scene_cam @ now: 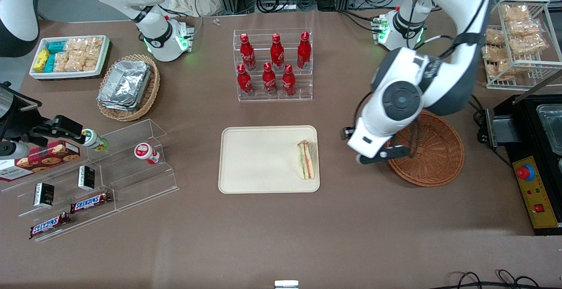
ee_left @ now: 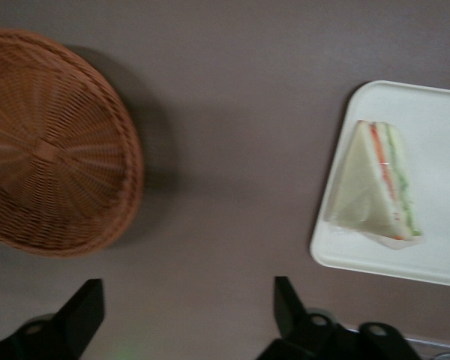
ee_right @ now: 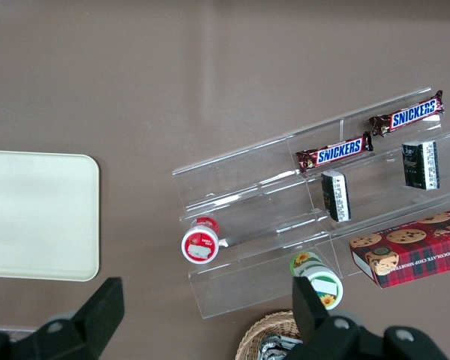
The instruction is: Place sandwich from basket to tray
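Front view showed the sandwich (scene_cam: 307,160) already on the tray (scene_cam: 259,159), long axis running near-to-far; the gripper (scene_cam: 377,156) hovered wide open and empty between it and the basket (scene_cam: 434,157).

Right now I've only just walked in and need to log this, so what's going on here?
The sandwich lies on the tray, at the edge nearest the basket, which looks empty. The working arm's gripper hangs open and empty above the bare table between basket and tray. The move from basket to tray appears done.
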Controlling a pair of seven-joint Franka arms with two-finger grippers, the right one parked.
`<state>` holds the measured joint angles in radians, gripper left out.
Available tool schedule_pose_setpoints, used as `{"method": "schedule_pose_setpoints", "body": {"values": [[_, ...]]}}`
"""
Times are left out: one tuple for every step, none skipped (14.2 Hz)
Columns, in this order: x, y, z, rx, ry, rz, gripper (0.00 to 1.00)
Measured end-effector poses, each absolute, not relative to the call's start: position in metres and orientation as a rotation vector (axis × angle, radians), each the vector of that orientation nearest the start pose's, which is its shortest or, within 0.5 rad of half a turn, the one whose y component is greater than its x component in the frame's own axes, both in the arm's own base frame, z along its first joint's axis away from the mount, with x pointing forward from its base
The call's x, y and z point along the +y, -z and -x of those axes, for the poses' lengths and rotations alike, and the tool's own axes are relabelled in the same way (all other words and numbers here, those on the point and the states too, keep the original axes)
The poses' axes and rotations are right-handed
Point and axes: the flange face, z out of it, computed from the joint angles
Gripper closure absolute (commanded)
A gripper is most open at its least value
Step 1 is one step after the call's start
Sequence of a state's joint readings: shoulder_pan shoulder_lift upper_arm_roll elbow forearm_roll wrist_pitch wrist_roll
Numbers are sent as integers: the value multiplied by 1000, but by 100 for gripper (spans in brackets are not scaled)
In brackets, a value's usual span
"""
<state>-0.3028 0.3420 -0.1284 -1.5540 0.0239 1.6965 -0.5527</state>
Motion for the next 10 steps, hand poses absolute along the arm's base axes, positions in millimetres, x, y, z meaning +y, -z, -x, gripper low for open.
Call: {"method": "schedule_pose_setpoints", "body": {"values": [[-235, -447, -589, -121, -279, 3043, 0], [-212, -456, -594, -65, -277, 3042, 0], [-187, -466, -598, -13, -279, 3046, 0], [-160, -475, -601, 42, -281, 3054, 0], [-134, -485, -603, 97, -286, 3061, 0], [-108, -494, -603, 142, -292, 3067, 0], [-84, -503, -603, 181, -292, 3073, 0], [-62, -511, -601, 206, -294, 3078, 0], [-45, -518, -600, 208, -289, 3083, 0], [-36, -524, -599, 196, -281, 3085, 0]]}}
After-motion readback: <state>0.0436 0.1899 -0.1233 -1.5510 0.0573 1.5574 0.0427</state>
